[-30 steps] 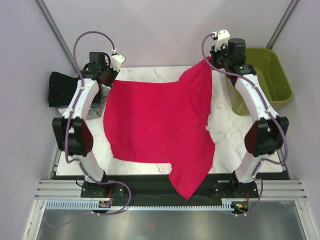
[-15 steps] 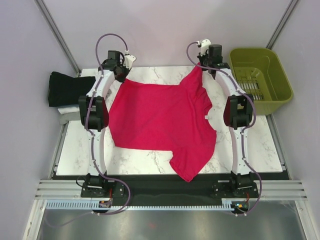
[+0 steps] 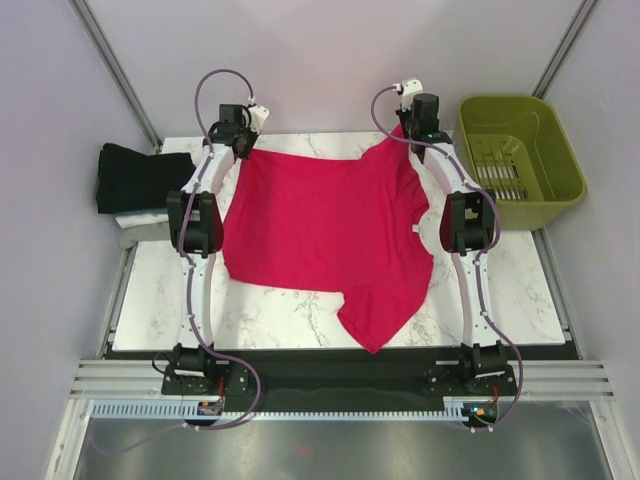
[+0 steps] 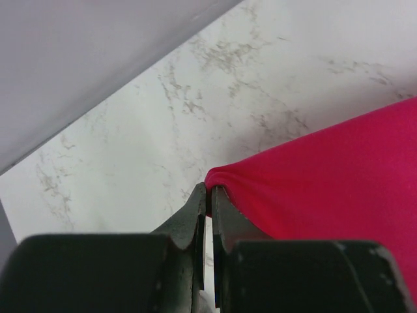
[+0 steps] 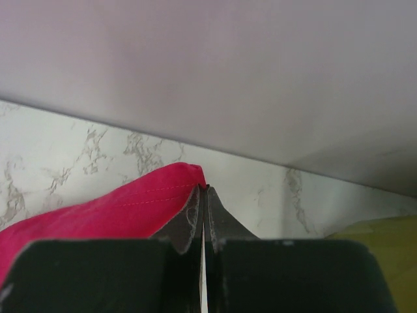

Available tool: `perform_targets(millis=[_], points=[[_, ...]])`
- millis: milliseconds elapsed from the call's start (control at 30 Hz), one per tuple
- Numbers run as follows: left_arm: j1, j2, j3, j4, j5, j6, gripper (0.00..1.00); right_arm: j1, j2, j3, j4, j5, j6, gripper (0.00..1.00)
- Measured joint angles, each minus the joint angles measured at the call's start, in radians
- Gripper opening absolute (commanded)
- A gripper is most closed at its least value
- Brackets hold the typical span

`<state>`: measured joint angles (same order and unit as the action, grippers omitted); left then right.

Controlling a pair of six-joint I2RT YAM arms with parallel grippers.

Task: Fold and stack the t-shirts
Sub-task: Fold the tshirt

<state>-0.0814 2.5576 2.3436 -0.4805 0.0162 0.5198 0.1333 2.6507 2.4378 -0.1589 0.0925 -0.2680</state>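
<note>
The marble worktop [image 3: 290, 312] is carrying the crimson shirt [image 3: 320, 225], which is lying spread across its middle with one sleeve reaching the near edge. The green basket [image 3: 520, 150] is sitting off the far right corner, and a folded black shirt [image 3: 130, 178] is lying far left. Since a second ago both arms have been straightening rearward, and the cloth is lying flatter. Bare marble is showing at both sides. The left claw [image 4: 208, 195] and right claw [image 5: 203, 190] are each pinching a far corner of the crimson shirt.

Bright, even, diffuse light with soft shadows; overhead view sharp, while both wrist views blur their near black fingers [image 4: 195, 261].
</note>
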Motion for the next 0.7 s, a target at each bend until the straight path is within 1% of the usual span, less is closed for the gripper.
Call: perform_targets(millis=[233,367,533,700], points=[[0.019,0.000,-0.011,0.116,-0.040,-0.021,0.02,0.000,0.000,0.026,0.081,0.055,-0.042,0.00],[0.022,-0.004,-0.019,0.153,-0.042,-0.022,0.02,0.000,-0.009,0.005,0.101,0.063,-0.059,0.00],[0.023,-0.096,-0.163,0.153,-0.040,-0.022,0.02,0.000,-0.074,-0.097,0.068,0.057,-0.056,0.00],[0.026,-0.233,-0.312,0.128,-0.027,-0.028,0.02,0.000,-0.211,-0.249,0.021,0.021,-0.042,0.00]])
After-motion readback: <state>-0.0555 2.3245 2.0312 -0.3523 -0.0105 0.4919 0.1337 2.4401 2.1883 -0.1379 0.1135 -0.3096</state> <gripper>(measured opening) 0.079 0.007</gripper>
